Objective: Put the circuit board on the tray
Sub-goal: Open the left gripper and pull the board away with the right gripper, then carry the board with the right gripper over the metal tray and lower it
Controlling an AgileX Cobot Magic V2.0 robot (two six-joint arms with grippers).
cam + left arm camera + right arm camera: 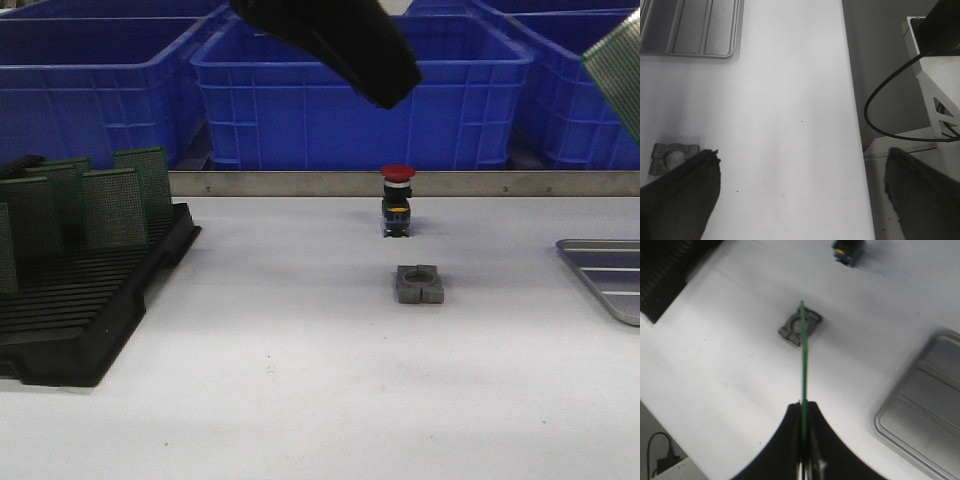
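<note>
My right gripper is shut on a green circuit board, seen edge-on in the right wrist view and held high above the table. A corner of that board shows at the top right of the front view. The silver-grey tray lies flat at the right edge of the table; it also shows as the tray in the right wrist view and the tray in the left wrist view. My left gripper is open, with nothing between its fingers, high over the table; the left arm crosses the top of the front view.
A black slotted rack with several green boards standing in it sits at the left. A red-capped push button and a grey metal block stand mid-table. Blue bins line the back. The table's edge shows in the left wrist view.
</note>
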